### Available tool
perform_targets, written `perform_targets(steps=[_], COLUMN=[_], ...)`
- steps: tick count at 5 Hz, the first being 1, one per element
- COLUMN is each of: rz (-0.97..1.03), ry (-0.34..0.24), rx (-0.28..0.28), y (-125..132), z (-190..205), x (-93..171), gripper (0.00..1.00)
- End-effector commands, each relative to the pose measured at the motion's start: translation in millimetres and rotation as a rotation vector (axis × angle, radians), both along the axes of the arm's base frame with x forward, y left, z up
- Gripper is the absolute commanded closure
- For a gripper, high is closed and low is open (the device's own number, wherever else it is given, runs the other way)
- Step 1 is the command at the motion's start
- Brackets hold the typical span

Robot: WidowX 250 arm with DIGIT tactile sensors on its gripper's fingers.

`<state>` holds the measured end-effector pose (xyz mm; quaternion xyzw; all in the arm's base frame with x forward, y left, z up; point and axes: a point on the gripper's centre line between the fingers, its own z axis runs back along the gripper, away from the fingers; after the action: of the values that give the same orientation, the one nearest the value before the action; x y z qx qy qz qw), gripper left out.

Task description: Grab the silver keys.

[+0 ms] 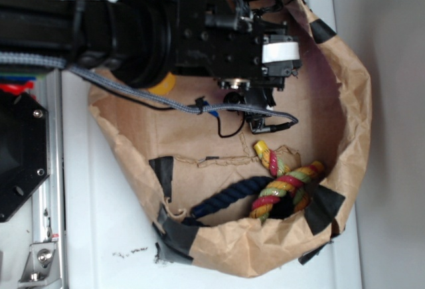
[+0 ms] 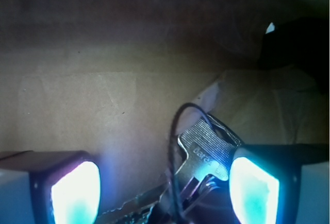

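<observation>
Several silver keys lie between the spread, unclenched tool fingers.

Crumpled brown paper bag lining laid on a white surface

The paper floor and raised rim are patched with black tape pieces. On the paper are seen a dark blue rope, a multicoloured braided rope toy, a round yellow object partly hidden, and, in the wrist view, shiny silver metal keys.
</observation>
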<state>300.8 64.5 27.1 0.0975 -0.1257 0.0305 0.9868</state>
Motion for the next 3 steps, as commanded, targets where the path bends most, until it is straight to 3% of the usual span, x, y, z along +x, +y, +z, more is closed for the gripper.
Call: perform_targets(steps=[1, 3], rz=[0.012, 0.009], ry=[-0.048, -0.045], rx=[0.005, 0.006], y=[3.0, 3.3], z=[10.5, 12.5], x=[1.4, 0.8], gripper=[1.00, 1.00])
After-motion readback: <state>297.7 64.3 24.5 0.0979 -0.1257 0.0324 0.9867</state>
